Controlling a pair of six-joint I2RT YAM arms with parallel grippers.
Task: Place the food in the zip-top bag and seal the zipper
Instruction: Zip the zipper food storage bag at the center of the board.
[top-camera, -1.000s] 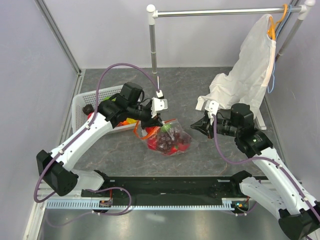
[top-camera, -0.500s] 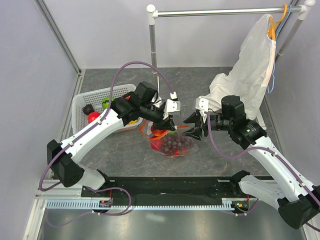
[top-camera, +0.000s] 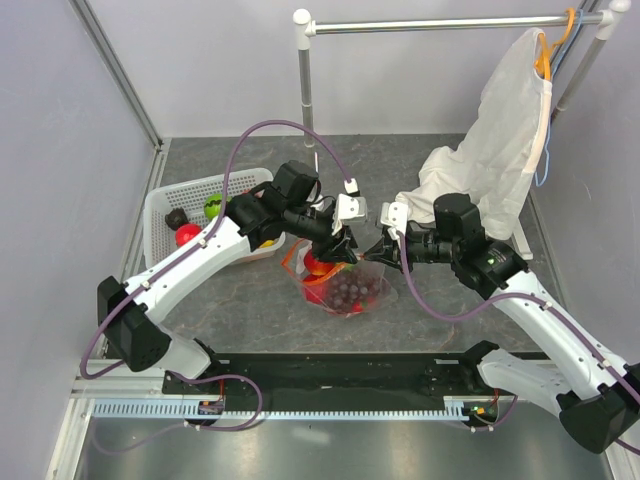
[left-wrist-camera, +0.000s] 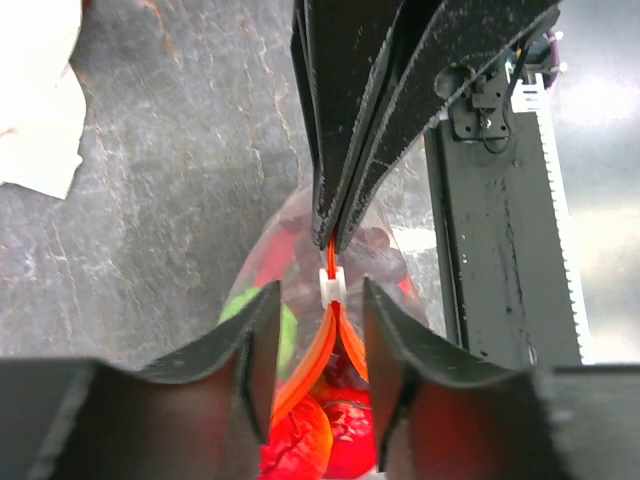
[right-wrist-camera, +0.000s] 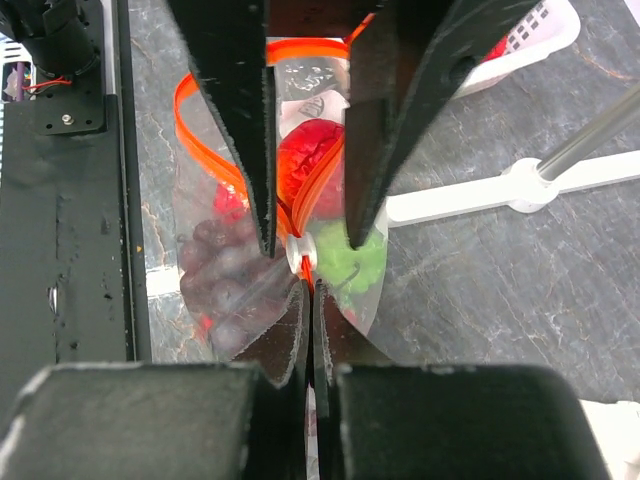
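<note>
Starting at the near edge: black base rail (top-camera: 330, 372) across the front, then the grey marbled bench (top-camera: 240, 310), with pale walls on both sides. Zip-top bag (top-camera: 350, 292) is held up by its zipper over mid-bench just past the rail, between the two arms.

Inside it: purple grapes (right-wrist-camera: 222, 262), a green piece (right-wrist-camera: 345, 262), red pieces (right-wrist-camera: 305, 150). Can't count them, the film blurs the lower half.

Right gripper (right-wrist-camera: 307, 292): jaws clenched on the zipper (left-wrist-camera: 305, 385), just beside the white slider (left-wrist-camera: 331, 285). Left gripper (left-wrist-camera: 320, 292): jaws released, one finger on each side of the zipper, apart from it, tips facing the right's. Past the slider the strip splits into an open loop.

Farther left, white basket (top-camera: 160, 205) holds a red toy (top-camera: 187, 235) and a green toy (top-camera: 213, 208); a dark item and a bit of yellow also show. Far right, white garment cover (top-camera: 495, 150) on an orange hanger (top-camera: 545, 55), hung from a metal rack (top-camera: 440, 24).
</note>
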